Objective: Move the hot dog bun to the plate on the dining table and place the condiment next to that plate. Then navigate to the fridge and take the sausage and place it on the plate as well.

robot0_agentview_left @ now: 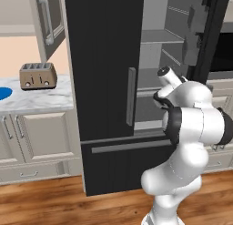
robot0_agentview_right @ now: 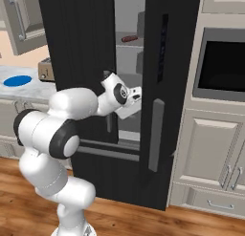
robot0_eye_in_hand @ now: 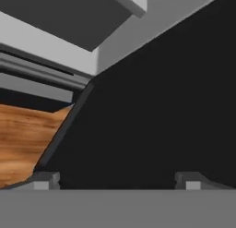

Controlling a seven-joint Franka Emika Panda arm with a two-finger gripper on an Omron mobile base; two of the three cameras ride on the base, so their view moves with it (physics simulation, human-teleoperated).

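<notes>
The black fridge [robot0_agentview_left: 104,83] stands in front of me with its right door [robot0_agentview_right: 165,63] swung open on a pale grey interior. The sausage [robot0_agentview_right: 129,38], thin and dark reddish-brown, lies on an upper shelf inside. My gripper [robot0_agentview_right: 136,92] hangs at the opening, well below that shelf, tilted down. In the hand view the gripper [robot0_eye_in_hand: 117,180] is open with nothing between its fingertips [robot0_eye_in_hand: 44,178], facing the dark door face and a strip of wood floor. The hot dog bun, the plate, the condiment and the dining table are out of view.
A marble wall counter [robot0_agentview_left: 41,99] to the left of the fridge carries a toaster [robot0_agentview_left: 38,76] and a plain blue plate [robot0_agentview_right: 17,80]. A black built-in oven [robot0_agentview_right: 222,63] sits to the right of the open door, over pale cabinets. Wood floor [robot0_agentview_left: 45,201] lies below.
</notes>
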